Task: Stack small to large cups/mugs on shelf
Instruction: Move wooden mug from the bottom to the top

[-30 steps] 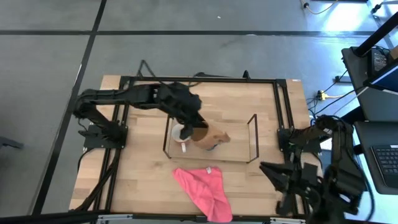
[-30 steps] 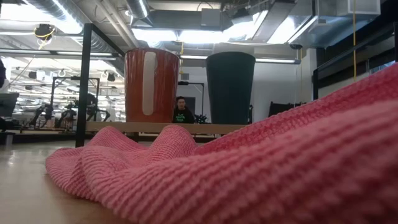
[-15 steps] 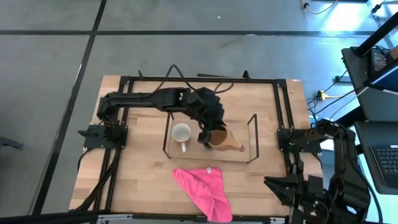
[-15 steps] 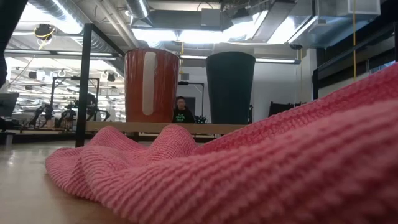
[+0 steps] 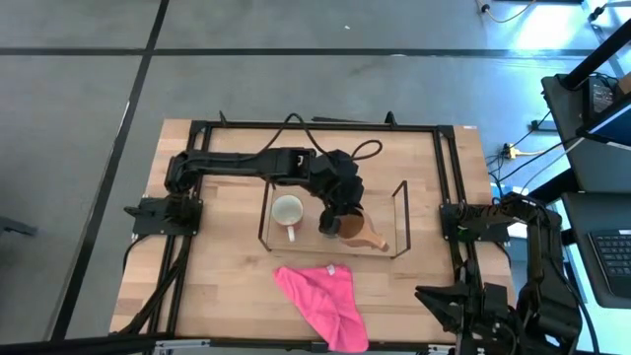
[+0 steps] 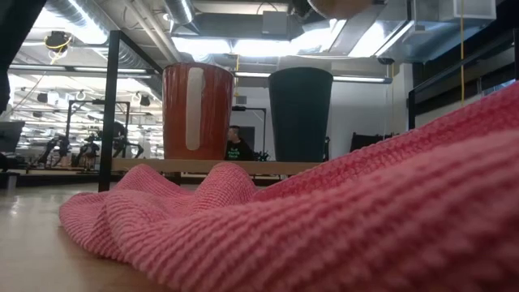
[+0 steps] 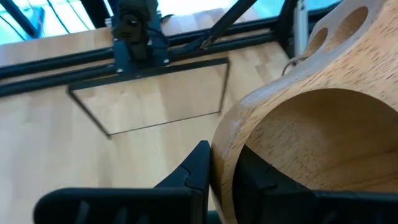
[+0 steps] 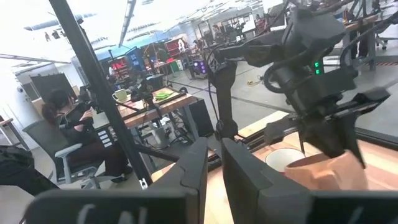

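Wooden cup (image 5: 353,228) hangs clamped by its rim in the left end effector (image 5: 332,219), directly above the green cup (image 6: 300,113) on the shelf (image 5: 398,218).

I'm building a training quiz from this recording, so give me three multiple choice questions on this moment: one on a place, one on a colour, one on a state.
1. Where does the crumpled cloth lie?
A. On the rack
B. On the table in front of the rack
C. Inside a mug

2. What colour is that cloth?
A. Pink
B. Blue
C. Grey

3. What is the left tool doing?
A. Hanging open
B. Gripping the tan wooden cup by its rim
C. Holding the cloth

Answers:
1 B, the crumpled cloth lies on the wooden table, apart from the thin black metal rack.
2 A, it is plainly pink.
3 B, the left tool pinches the wall of the tan wooden cup.
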`<state>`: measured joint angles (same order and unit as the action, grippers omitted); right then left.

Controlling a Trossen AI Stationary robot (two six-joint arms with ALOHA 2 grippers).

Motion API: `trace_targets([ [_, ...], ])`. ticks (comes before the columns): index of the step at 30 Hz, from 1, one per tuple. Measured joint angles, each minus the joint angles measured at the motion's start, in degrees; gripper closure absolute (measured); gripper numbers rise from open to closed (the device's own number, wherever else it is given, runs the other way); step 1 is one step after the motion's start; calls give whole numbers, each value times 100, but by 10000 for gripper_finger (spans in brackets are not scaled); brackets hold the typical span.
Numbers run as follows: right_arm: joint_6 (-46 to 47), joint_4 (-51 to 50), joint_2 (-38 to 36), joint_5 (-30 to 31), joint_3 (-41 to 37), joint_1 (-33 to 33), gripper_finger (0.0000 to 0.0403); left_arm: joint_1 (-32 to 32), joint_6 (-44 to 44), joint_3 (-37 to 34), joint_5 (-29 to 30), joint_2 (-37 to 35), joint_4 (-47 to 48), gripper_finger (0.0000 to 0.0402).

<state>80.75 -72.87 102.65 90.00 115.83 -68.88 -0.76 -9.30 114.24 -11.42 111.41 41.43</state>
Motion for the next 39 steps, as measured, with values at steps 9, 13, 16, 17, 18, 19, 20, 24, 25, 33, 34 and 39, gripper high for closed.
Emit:
trace_targets([
  [9, 0, -211, 0, 0, 0, 88, 353, -371, 1313, 4, 51, -8, 148, 370],
  [13, -2, -242, 0, 0, 0, 183, 353, -584, 1583, 4, 677, -8, 716, 370],
  [16, -2, -246, 0, 0, 0, 265, 353, -641, 1728, 4, 758, -8, 1073, 370],
  [17, -4, -248, 0, 0, 0, 287, 353, -656, 1790, 4, 745, -8, 1096, 370],
  [18, -7, -268, 0, 0, 0, 296, 353, -671, 1882, 4, 737, -8, 1096, 370],
  [19, -7, -310, 0, 0, 0, 297, 353, -683, 1977, 4, 693, -12, 1110, 370],
  [20, -7, -336, 0, 0, 0, 296, 353, -704, 2079, 4, 637, -12, 1163, 370],
  [24, -11, -394, 0, 0, 0, 294, 353, -805, 2242, 2, 818, -12, 1510, 370],
  [25, -11, -403, 0, 0, 0, 295, 353, -833, 2248, 2, 954, -12, 1577, 370],
  [33, -3, -448, 0, 0, 0, 295, 353, -1148, 2571, 2, 1311, -12, 2236, 370],
  [34, -2, -455, 0, 0, 0, 295, 353, -1195, 2588, 2, 1361, -12, 2300, 370],
  [39, -2, -530, 0, -4, 0, 304, 353, -1309, 2910, 0, 1387, -14, 2357, 370],
])
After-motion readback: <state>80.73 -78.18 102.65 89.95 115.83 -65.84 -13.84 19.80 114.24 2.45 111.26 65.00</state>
